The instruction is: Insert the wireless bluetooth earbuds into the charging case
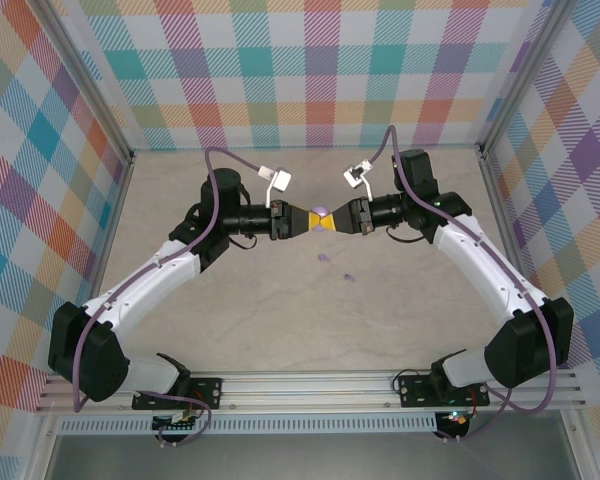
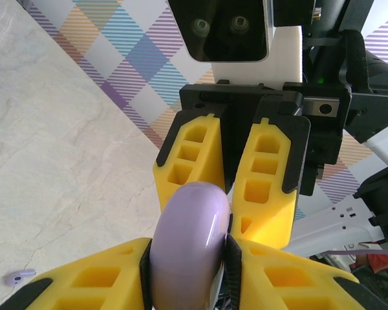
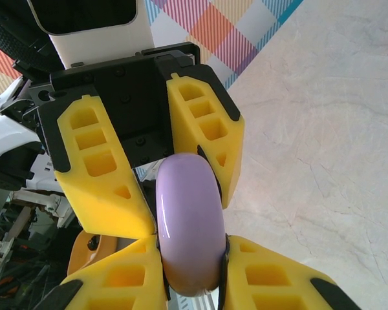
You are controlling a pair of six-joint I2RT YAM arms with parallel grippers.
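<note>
Above the table [image 1: 380,320], the left gripper [image 1: 303,222] and right gripper [image 1: 339,220] meet nose to nose, both pinching the lilac charging case [image 1: 320,215], which seems closed. One lilac earbud [image 1: 324,258] lies loose at the case's six o'clock and a second earbud [image 1: 348,276] at five, so insertion looks not yet begun.

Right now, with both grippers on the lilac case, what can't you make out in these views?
- Lilac round plastic case: in the top view the left gripper and right gripper cover most of it; the wrist views show it edge-on, so lid state is unclear.
- Its lower edge: cut off at the left wrist view's bottom.
- Two tiny lilac earbuds on the beige table: too small in top view for orientation.
</note>
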